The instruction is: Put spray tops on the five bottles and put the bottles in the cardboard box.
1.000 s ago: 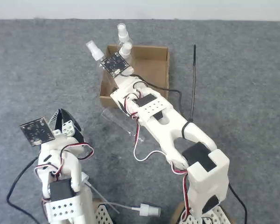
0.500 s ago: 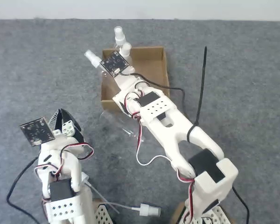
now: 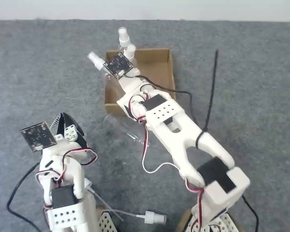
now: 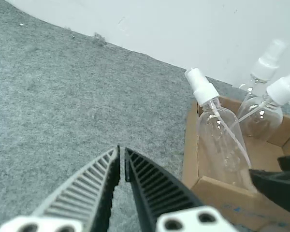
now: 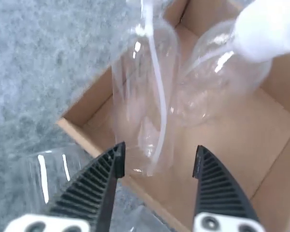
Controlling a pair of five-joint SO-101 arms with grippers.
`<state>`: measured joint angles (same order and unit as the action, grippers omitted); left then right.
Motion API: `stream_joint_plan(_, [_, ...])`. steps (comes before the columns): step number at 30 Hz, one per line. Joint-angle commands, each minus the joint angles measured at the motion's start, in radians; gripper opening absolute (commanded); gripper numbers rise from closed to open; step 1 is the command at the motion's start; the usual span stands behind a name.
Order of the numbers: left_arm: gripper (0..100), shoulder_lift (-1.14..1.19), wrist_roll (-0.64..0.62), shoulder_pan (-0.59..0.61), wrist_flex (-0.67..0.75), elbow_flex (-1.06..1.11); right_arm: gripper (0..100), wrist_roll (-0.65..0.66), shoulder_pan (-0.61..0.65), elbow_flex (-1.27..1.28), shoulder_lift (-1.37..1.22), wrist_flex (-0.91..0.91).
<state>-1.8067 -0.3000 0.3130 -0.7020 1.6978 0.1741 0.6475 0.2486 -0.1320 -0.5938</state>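
Your right arm is stretched forward; its gripper [image 5: 159,150] hangs spread over the cardboard box [image 3: 157,67], which holds three spray-topped bottles [image 4: 220,135]. Your left gripper [image 4: 122,153] is pressed together above the carpet [image 4: 53,96].

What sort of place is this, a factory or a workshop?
Probably a small robotics lab or hobby bench: two white arms with exposed wiring, grey carpet on the table by a plain wall, and a cardboard box of spray bottles as practice props.
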Motion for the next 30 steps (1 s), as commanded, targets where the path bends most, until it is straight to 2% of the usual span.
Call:
stream_joint_plan(1, [1, -0.012, 0.006, 0.006, 0.034, -0.013, 18.7, 0.018, 0.013, -0.023, 0.147, -0.051])
stream_joint_plan(7, [1, -0.012, 0.006, 0.006, 0.035, -0.013, 18.8, 0.018, 0.039, -0.028, 0.271, -0.110])
stream_joint_plan(13, [1, -0.012, 0.006, 0.006, 0.035, -0.013, 18.8, 0.021, 0.119, -0.083, 0.329, -0.174])
stream_joint_plan(18, [1, -0.012, 0.006, 0.006, 0.035, -0.013, 21.3, 0.130, 0.163, -0.186, 0.286, -0.232])
stream_joint_plan(22, [1, -0.012, 0.006, 0.006, 0.035, -0.013, 27.1, 0.144, 0.165, -0.270, 0.211, -0.234])
stream_joint_plan(30, [1, -0.012, 0.006, 0.006, 0.035, -0.013, 27.1, 0.180, 0.163, -0.451, 0.027, -0.229])
